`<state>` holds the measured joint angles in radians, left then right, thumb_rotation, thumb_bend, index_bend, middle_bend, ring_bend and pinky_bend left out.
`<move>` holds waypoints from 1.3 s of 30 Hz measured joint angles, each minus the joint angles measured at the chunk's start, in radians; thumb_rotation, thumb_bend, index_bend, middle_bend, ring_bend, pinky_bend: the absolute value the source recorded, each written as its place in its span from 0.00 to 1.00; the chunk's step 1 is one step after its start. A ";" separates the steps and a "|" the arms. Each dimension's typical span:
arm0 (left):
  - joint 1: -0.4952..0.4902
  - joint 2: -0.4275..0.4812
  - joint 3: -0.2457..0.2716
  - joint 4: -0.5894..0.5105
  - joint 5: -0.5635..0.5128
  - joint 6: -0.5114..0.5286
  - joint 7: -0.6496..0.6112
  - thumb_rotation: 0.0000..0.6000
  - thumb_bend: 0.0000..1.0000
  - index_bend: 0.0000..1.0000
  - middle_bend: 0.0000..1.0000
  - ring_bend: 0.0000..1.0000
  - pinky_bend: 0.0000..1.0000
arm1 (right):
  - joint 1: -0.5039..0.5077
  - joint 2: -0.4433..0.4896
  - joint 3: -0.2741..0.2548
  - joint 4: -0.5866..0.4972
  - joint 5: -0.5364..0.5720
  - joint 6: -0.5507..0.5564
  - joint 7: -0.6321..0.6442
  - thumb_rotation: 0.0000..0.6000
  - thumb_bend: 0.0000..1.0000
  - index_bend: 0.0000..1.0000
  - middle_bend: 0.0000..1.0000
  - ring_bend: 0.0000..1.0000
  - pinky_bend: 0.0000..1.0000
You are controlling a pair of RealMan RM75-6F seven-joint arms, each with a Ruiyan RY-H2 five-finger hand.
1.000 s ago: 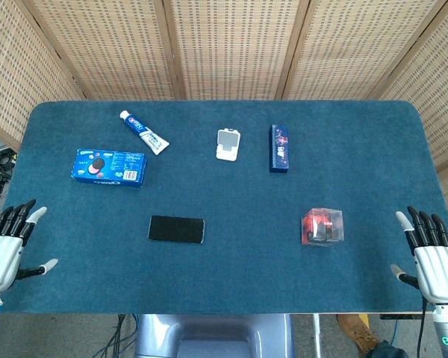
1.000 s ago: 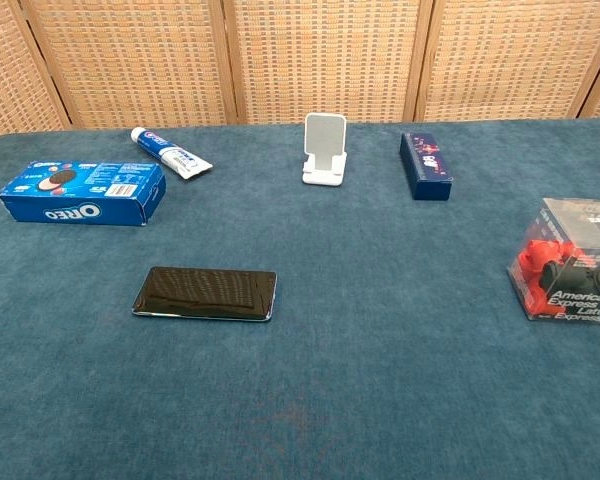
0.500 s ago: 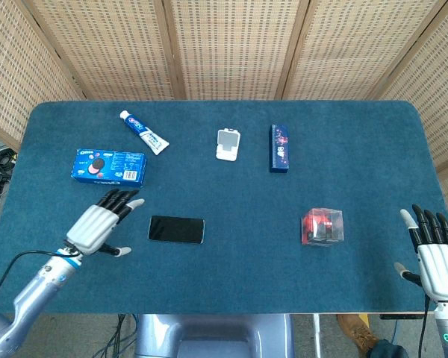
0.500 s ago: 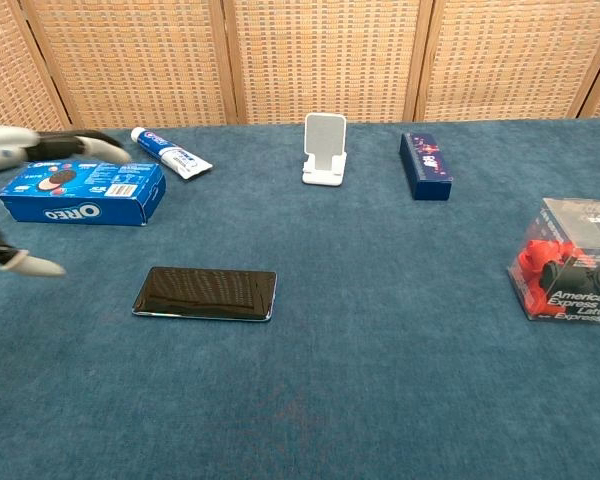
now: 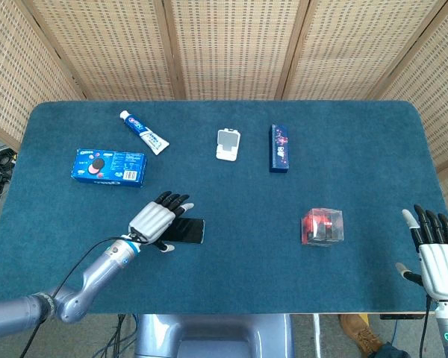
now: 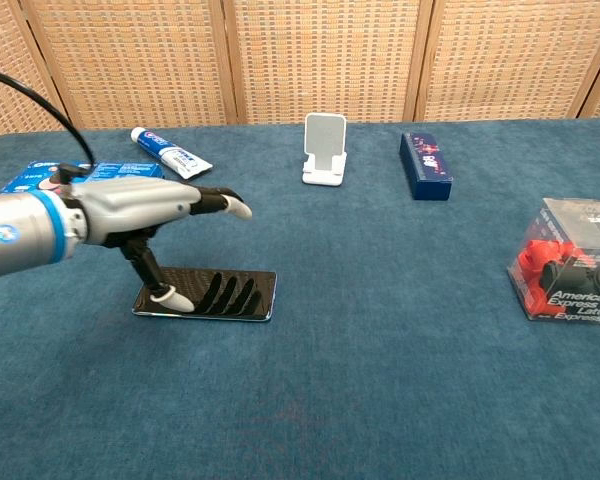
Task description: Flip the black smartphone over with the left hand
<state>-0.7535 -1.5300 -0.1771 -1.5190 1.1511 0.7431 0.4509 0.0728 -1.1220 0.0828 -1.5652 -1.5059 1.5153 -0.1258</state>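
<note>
The black smartphone [image 5: 192, 230] [image 6: 237, 294] lies flat, screen up, on the blue table [image 5: 239, 194] near its front left. My left hand [image 5: 157, 218] [image 6: 140, 212] hovers over the phone's left half, fingers spread and stretched forward, holding nothing. In the chest view its thumb points down, with the tip at or just above the phone's left end; contact is unclear. The hand hides the phone's left part in the head view. My right hand [image 5: 437, 257] stays off the table's front right corner, fingers apart and empty; the chest view does not show it.
A blue Oreo box [image 5: 108, 166] [image 6: 40, 178] and a toothpaste tube [image 5: 144, 133] [image 6: 170, 152] lie behind the left hand. A white phone stand [image 5: 228, 144] [image 6: 325, 148] and a dark blue box [image 5: 280, 148] [image 6: 426, 166] stand at mid-back. A clear box of red items [image 5: 323, 226] [image 6: 570, 260] sits right.
My left hand has swept in from the table's front left edge to above the phone's left half. The phone has not moved. The right hand has barely shifted.
</note>
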 measured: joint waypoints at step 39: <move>-0.195 -0.192 0.052 0.120 -0.399 0.048 0.178 1.00 0.17 0.24 0.00 0.00 0.00 | 0.004 0.009 0.012 0.012 0.039 -0.021 0.037 1.00 0.00 0.06 0.00 0.00 0.00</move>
<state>-0.9480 -1.7224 -0.1254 -1.3985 0.7523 0.7909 0.6291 0.0770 -1.1134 0.0952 -1.5529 -1.4670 1.4942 -0.0884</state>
